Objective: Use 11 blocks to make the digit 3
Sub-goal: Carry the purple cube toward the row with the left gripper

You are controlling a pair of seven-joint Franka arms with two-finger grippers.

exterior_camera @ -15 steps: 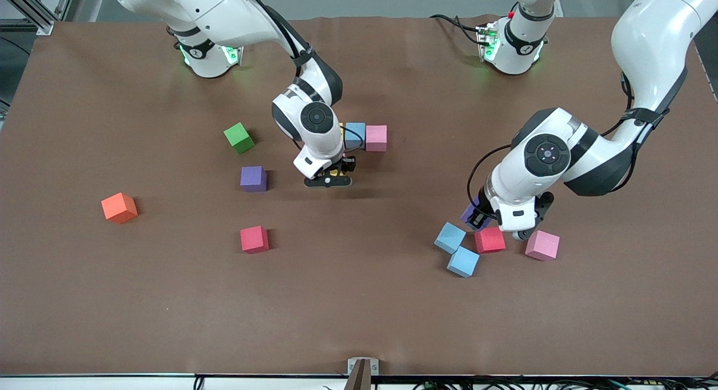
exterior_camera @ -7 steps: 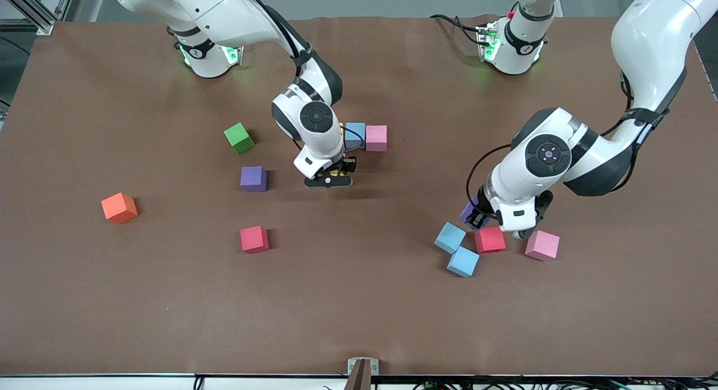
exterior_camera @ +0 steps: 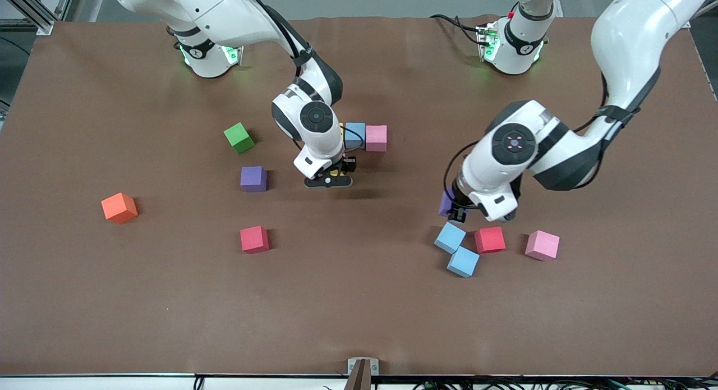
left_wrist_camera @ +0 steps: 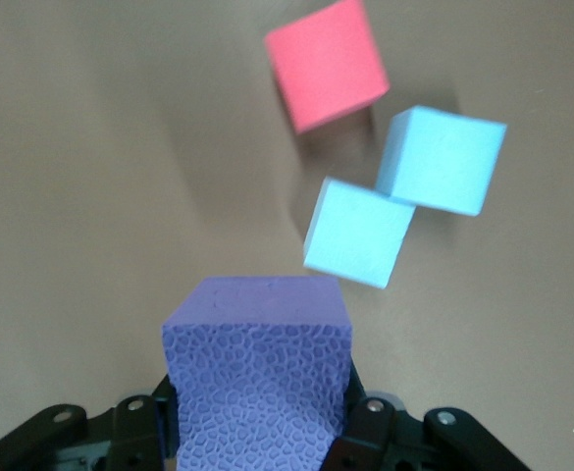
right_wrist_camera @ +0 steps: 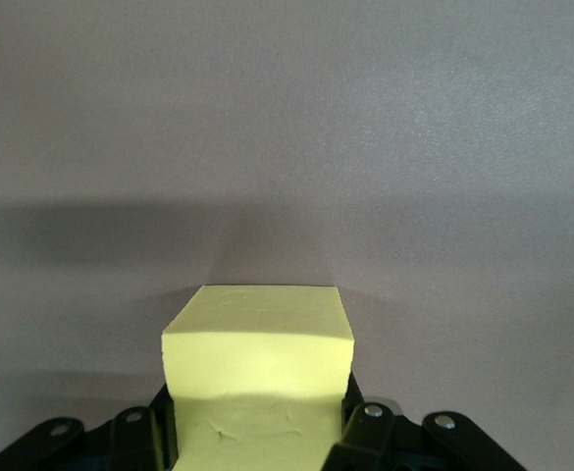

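Blocks, front view: left tool [exterior_camera: 455, 209] has lifted its purple cube [exterior_camera: 447, 203] off the table [exterior_camera: 359, 322] and swung it toward the right arm's end; it now hangs above and beside two light blue cubes [exterior_camera: 450, 237], with the red cube [exterior_camera: 489, 239] and pink cube [exterior_camera: 542, 244] left below.
Right tool, front view: right tool [exterior_camera: 328, 177] has not moved, low just beside the blue-and-pink pair [exterior_camera: 366, 137] that starts the digit.
Left wrist view: fingers clamp the purple cube [left_wrist_camera: 257, 378]; blue cubes [left_wrist_camera: 357, 231] ahead.
Right wrist view: fingers grip a yellow cube [right_wrist_camera: 259, 378] at bare table.
Meaning: likely carrying a block to the digit.
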